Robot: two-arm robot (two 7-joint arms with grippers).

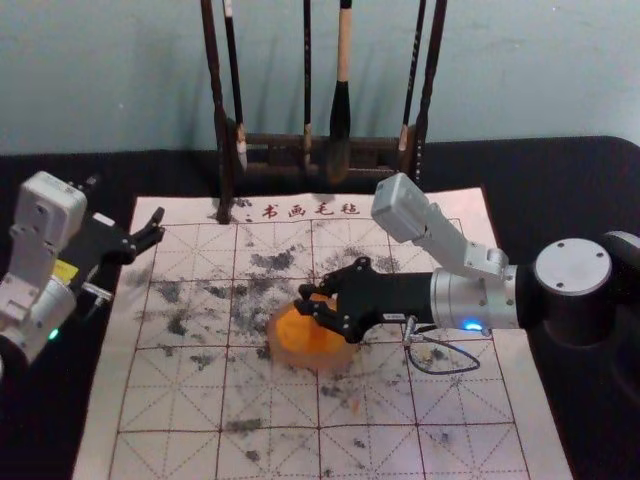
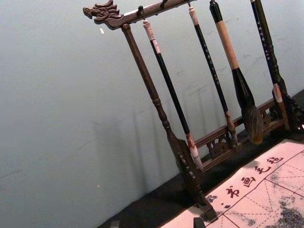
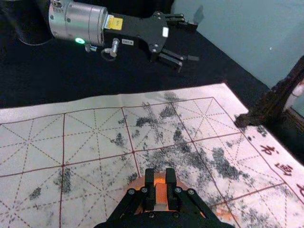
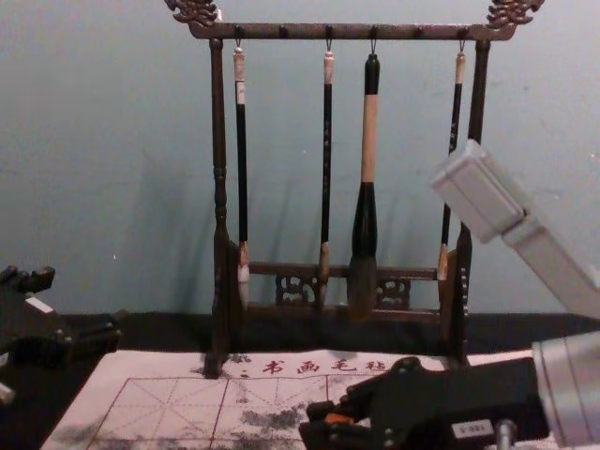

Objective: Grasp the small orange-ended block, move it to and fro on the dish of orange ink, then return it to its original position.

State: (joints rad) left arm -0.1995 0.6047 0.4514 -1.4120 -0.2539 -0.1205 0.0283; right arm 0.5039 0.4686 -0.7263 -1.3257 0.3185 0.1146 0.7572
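Gripping the small block [image 3: 161, 194] between narrowed jaws, the right gripper [image 1: 303, 299] is at the orange ink dish [image 1: 308, 358], grasp done, to-and-fro probably underway, return left to do, left gripper [image 1: 158, 227] idle by the mat's [image 1: 475, 400] far-left corner, jaws wide.

Head view high, chest view lower.

A hand could pass over the near part of the white, red-gridded felt mat [image 1: 400, 440], or between the round, orange-inked dish [image 1: 278, 348] and the black left gripper [image 1: 158, 224] by the mat's far left corner. The black right gripper [image 1: 304, 298] blocks the dish from above, its arm barring the right side. The dark carved wooden rack [image 1: 222, 130] of hanging brushes [image 1: 341, 110] obstructs the far edge.
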